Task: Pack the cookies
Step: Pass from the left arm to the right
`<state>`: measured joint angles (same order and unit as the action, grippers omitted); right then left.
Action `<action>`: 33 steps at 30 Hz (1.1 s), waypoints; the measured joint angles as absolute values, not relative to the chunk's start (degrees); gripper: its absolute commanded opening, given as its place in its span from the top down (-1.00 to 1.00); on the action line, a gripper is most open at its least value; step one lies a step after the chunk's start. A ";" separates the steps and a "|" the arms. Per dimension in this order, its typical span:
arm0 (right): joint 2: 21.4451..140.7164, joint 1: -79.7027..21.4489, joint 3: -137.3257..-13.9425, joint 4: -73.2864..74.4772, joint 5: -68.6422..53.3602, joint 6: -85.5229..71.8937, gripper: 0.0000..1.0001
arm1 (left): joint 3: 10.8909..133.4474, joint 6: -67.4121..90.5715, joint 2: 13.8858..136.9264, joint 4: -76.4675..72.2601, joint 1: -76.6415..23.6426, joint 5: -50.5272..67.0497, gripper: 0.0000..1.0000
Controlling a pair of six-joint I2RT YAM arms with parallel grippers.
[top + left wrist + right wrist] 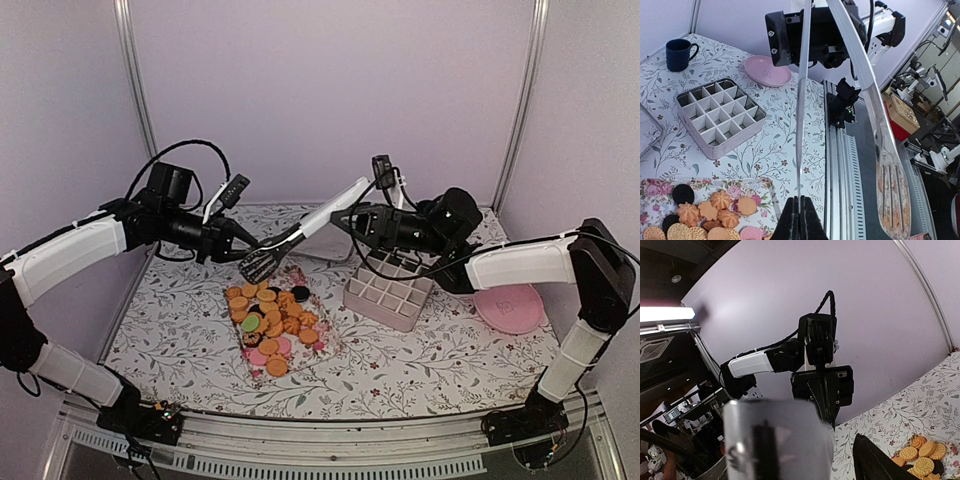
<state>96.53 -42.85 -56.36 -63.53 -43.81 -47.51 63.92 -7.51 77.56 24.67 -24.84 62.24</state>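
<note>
The cookies lie piled on a floral tray: mostly orange rounds, a few dark, pink and one green. Metal tongs hang above the tray's far end, between both arms. My left gripper is shut on the tip of one thin tong arm; the other, slotted arm hangs free. My right gripper is part open around the tongs' handle end, which fills the right wrist view as a blurred metal band beside one dark finger. More of the cookies show below my left gripper.
A divided tin stands right of the tray, under my right arm, its cells empty. A pink plate lies at the far right. A dark blue mug stands beyond the tin. White walls close in the table.
</note>
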 measured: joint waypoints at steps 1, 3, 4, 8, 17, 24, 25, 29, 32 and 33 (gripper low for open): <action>97.01 -42.85 -56.66 -63.57 -44.49 -47.77 -0.35 | 63.92 -7.57 77.56 24.80 -24.82 62.30 1.00; 97.89 -42.83 -56.99 -63.68 -45.65 -48.23 -0.32 | 63.92 -7.94 77.56 25.02 -24.82 62.39 1.00; 98.10 -42.83 -57.06 -63.70 -45.93 -48.36 -0.30 | 63.92 -8.16 77.56 25.17 -24.82 62.46 1.00; 98.74 -42.83 -58.02 -63.96 -47.35 -49.01 -0.26 | 63.92 -8.95 77.56 25.91 -24.82 62.59 1.00; 101.34 -43.33 -61.76 -65.63 -48.88 -50.52 -0.03 | 63.92 -9.82 77.56 26.50 -24.82 62.57 1.00; 101.89 -43.55 -61.78 -65.65 -49.21 -50.70 0.18 | 63.92 -9.82 77.56 27.20 -24.73 62.41 0.87; 101.89 -43.55 -61.76 -65.39 -49.19 -50.43 0.18 | 63.92 -9.80 77.56 27.18 -24.73 62.28 0.68; 101.58 -43.62 -61.47 -62.70 -48.45 -49.28 0.19 | 63.92 -10.44 77.54 26.74 -24.58 60.69 -0.22; 100.18 -43.70 -60.36 -58.67 -46.96 -47.00 0.22 | 63.88 -10.98 77.38 26.76 -23.70 58.54 -0.54; 99.35 -43.77 -59.90 -56.82 -46.33 -45.98 0.22 | 63.83 -11.49 77.34 26.87 -23.07 57.80 -0.55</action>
<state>99.35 -43.77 -59.90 -56.82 -46.33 -45.98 63.83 -11.49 77.34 26.87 -23.07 57.80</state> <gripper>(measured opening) 0.400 0.722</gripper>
